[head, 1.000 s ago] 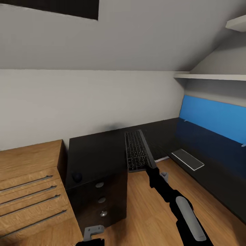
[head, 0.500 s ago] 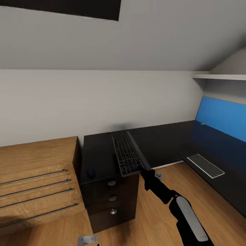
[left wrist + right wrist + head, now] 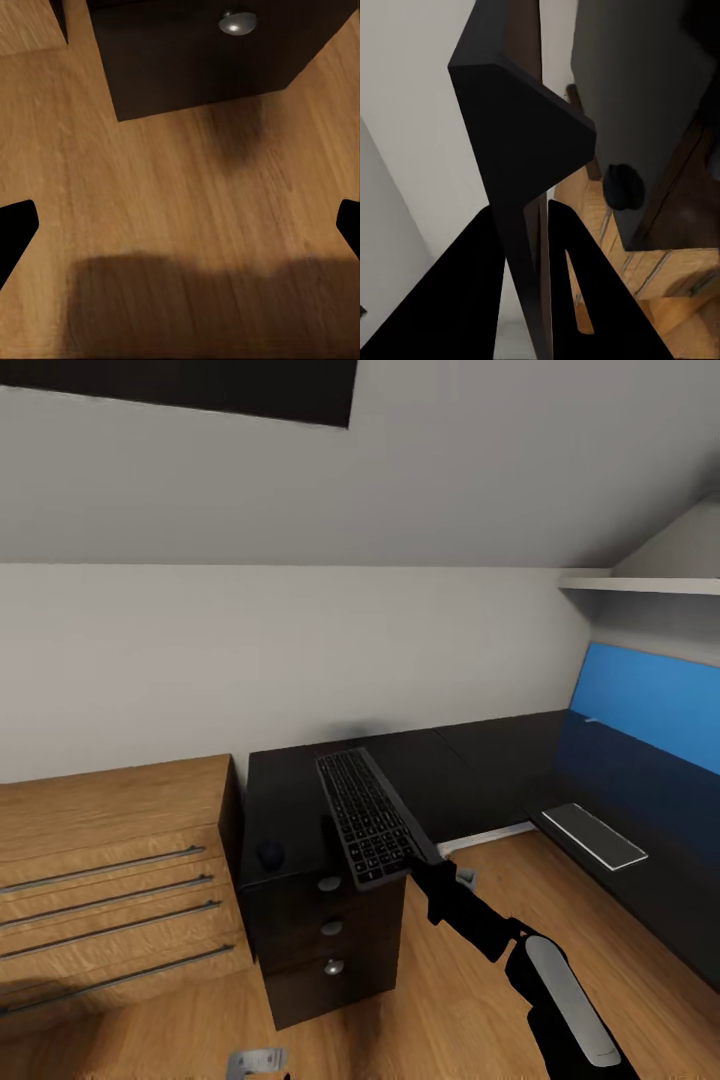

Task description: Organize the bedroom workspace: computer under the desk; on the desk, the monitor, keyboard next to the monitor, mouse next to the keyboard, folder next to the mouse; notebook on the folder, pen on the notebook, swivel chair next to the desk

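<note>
- Two black fingers [image 3: 472, 300] of the right gripper [image 3: 526, 247] pinch the edge of the keyboard [image 3: 368, 830], which passes between them as a dark slab in the right wrist view
- From the head view, the keyboard is held by its near end, keys up, tilted and raised over the front part of the desk [image 3: 460, 760] above the drawer unit [image 3: 325, 940]
- Beside the keyboard, nearer the wooden dresser [image 3: 110, 880], the mouse [image 3: 270, 853] sits on the desk top close to its front edge; the right wrist view shows it too [image 3: 624, 186]
- Further along the desk's other wing, the notebook [image 3: 593, 835] lies flat near the edge, below the blue wall panel [image 3: 650, 700]
- At the left gripper [image 3: 180, 225], the fingertips [image 3: 15, 229] stand wide apart with nothing between them, over bare wooden floor [image 3: 165, 195] just in front of the drawer unit's lowest knob [image 3: 237, 22]
</note>
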Robot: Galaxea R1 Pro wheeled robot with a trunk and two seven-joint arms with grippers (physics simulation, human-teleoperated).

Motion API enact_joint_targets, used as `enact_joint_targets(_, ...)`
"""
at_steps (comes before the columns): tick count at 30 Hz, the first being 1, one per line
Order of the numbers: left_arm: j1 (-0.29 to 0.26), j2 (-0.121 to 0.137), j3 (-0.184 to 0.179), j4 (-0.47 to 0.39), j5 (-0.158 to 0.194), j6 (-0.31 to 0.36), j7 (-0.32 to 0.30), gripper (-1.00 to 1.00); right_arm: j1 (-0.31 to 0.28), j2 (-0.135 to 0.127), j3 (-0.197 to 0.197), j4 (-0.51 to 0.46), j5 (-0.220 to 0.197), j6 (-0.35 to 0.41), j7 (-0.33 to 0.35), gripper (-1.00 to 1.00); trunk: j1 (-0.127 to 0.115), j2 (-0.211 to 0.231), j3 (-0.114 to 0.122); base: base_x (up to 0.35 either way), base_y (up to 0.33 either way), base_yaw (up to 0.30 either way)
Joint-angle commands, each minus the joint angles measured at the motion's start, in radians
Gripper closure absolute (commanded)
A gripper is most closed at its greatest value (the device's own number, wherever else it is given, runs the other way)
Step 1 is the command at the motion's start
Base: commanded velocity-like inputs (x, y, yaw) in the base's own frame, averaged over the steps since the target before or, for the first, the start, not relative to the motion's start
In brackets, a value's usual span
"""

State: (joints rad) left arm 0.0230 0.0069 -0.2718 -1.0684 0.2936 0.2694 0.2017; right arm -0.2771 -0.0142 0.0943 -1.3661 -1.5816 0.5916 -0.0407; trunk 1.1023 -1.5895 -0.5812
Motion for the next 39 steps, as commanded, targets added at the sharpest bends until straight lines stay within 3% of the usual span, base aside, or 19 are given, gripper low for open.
enact_joint_targets(1,0.000,0.001,-0.003,-0.002,0.010,0.003,0.008,-1.00,-0.001,0.000,0.000,0.009,-0.025,0.002,-0.003,1.00,-0.001,-0.001,-0.001,-0.289,0.000,0.000)
enact_joint_targets(2,0.000,0.001,-0.003,-0.002,0.010,0.002,0.008,-1.00,-0.001,0.000,0.002,0.050,-0.086,0.009,-0.007,1.00,-0.001,-0.001,-0.001,-0.225,0.000,0.000)
enact_joint_targets(3,0.000,0.001,-0.003,-0.002,0.011,0.002,0.008,-1.00,-0.001,0.000,0.002,0.065,-0.110,0.019,-0.008,1.00,-0.001,-0.001,-0.001,-0.155,0.000,0.000)
enact_joint_targets(6,0.000,0.001,-0.002,-0.002,0.011,0.002,0.008,-1.00,-0.001,0.000,0.002,0.092,-0.157,0.063,-0.008,1.00,-0.001,-0.001,-0.001,-0.065,0.000,0.000)
enact_joint_targets(9,0.000,0.001,-0.001,-0.002,0.012,0.002,0.008,-1.00,-0.001,0.001,0.002,0.108,-0.177,0.079,-0.007,1.00,-0.001,-0.001,-0.001,-0.016,0.000,0.000)
enact_joint_targets(18,0.000,0.015,-0.002,-0.002,0.014,-0.034,0.007,-1.00,-0.001,0.005,0.004,0.122,-0.189,0.086,-0.008,1.00,-0.001,-0.001,-0.001,0.067,0.064,0.000)
enact_joint_targets(39,0.000,0.015,-0.003,-0.002,0.013,-0.035,0.007,-1.00,-0.001,0.005,0.005,0.122,-0.187,0.086,-0.008,1.00,-0.001,-0.001,-0.001,0.124,0.061,0.000)
